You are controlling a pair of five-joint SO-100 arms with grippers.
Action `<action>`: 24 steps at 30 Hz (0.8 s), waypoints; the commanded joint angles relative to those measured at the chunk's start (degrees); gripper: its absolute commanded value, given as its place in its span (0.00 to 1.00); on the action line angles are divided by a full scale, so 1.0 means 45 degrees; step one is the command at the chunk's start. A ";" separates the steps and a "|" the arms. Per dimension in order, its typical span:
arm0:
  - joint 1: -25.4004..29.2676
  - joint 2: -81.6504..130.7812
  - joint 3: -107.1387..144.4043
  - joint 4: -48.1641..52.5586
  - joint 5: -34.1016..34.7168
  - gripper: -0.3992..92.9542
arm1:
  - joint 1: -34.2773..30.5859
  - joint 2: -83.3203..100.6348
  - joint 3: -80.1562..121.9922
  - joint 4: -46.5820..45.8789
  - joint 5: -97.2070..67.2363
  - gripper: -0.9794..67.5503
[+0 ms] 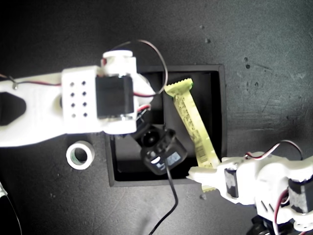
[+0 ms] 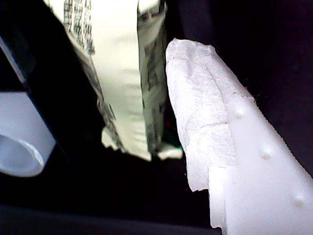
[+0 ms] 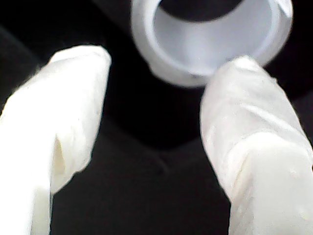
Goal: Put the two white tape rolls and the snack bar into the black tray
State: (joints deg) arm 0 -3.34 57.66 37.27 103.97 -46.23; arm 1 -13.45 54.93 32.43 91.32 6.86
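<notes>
black tray [image 1: 221, 103] holding snack bar [image 1: 194, 123] slanted across it, my first gripper [image 1: 208, 177] at the bar's near end, grip unclear, my second gripper [image 3: 154, 127] jaws apart over a white tape roll [image 3: 210, 36], holding nothing, green-cored roll [image 1: 80, 154] on table just outside tray

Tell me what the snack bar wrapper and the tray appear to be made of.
The snack bar wrapper looks like thin plastic or foil film: pale yellow-green, printed, with a crimped zigzag end. The black tray appears to be matte plastic or foam, with a thick rim and no glare; which one is unclear.
</notes>
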 commanded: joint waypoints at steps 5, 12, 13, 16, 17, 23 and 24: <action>0.1133 0.9043 0.4551 0.0234 -0.1309 0.15 | 0.0703 0.2676 -0.0898 0.2656 -0.0762 0.36; 0.4902 1.2363 0.9453 -0.0762 -0.5801 0.14 | 0.1406 0.4492 -0.2012 0.2656 0.1914 0.14; 0.5430 1.2461 1.0156 -0.1289 -0.6387 0.14 | 0.1602 0.4570 -0.2480 0.2656 0.2598 0.09; 0.6543 1.2520 1.2187 -0.3262 -0.7754 0.13 | 0.2344 0.5195 -0.3164 0.2656 0.4824 0.01; 0.6777 1.2500 1.2832 -0.4004 -0.8027 0.13 | 0.2500 0.5527 -0.3164 0.2656 0.5352 0.01; 0.7305 1.1953 1.5879 -0.7988 -0.8711 0.13 | 0.3008 0.8340 -0.0898 0.2637 0.6875 0.01; 0.7363 1.1777 1.6055 -0.8379 -0.8750 0.13 | 0.3047 0.8789 -0.0410 0.2637 0.7070 0.01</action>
State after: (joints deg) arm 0 28.56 111.18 107.31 72.60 -84.64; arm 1 -0.79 87.63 26.54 103.01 35.51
